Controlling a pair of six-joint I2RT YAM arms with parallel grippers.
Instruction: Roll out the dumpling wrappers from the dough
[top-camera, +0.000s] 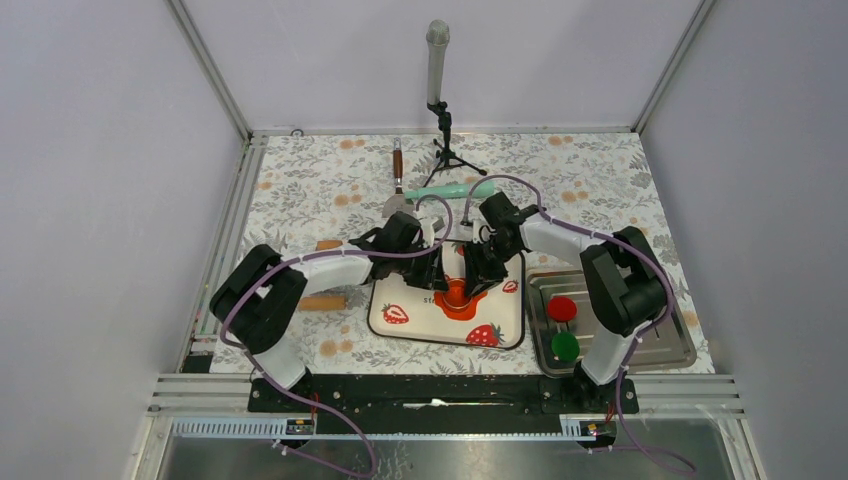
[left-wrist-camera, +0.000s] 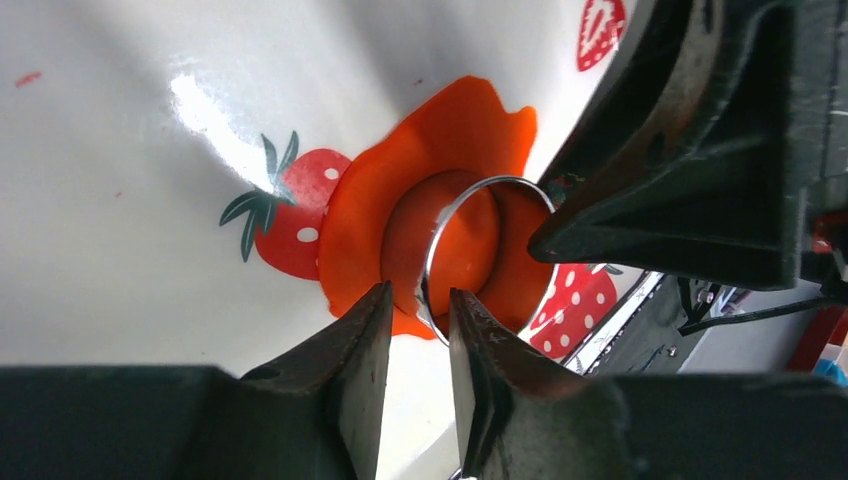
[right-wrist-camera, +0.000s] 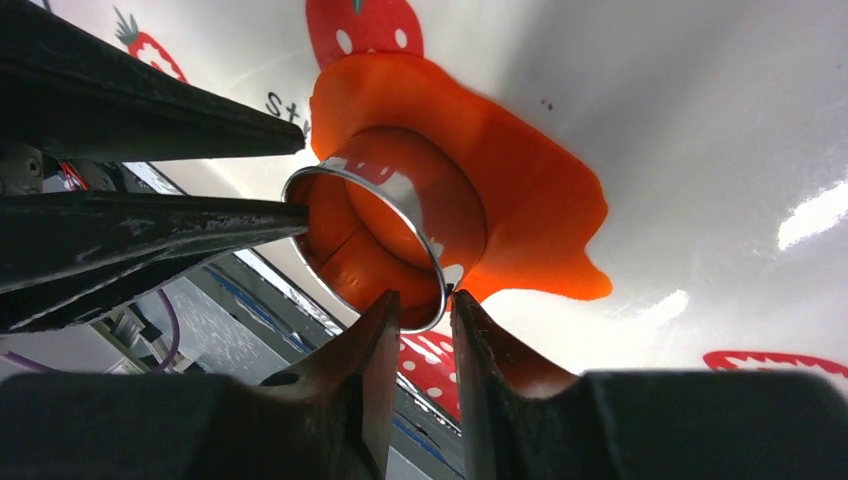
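Both arms reach fwd from the table's near edge and bend inward, meeting over the middle of the strawberry-print board (top-camera: 425, 322). L arm (top-camera: 300, 275) comes in from the left edge side, R arm (top-camera: 600, 265) from the right, wrists pitched down.

Dough (right-wrist-camera: 530, 190) is a flat ragged orange-red sheet on the board, about centre and a bit toward its near edge. Ring cutter (right-wrist-camera: 425, 225) stands upright on the dough, with dough showing inside it.

L gripper (left-wrist-camera: 420, 310): jaws a narrow gap apart, astride the ring's wall, one finger inside and one outside. The gap looks wider than the thin wall, no clamp visible.
R gripper (right-wrist-camera: 425, 305): same on the opp side of the ring. One finger is right at the rim, the other just off it.

L wrist view only: the dough edge laps onto a printed strawberry, and the R gripper body fills the upper right.
R wrist view only: the L fingers are side-on, straddling the far rim.
Top view only: metal tray (top-camera: 660, 345) toward the table's near right corner, just beside the board's right edge. It holds a red disc (top-camera: 561, 308) and a green disc (top-camera: 565, 346), apart, green nearer the near edge. Wooden rolling pin (top-camera: 322, 302) lies left of the board. Scraper (top-camera: 397, 175) and mic on stand (top-camera: 438, 55) are toward the far edge.
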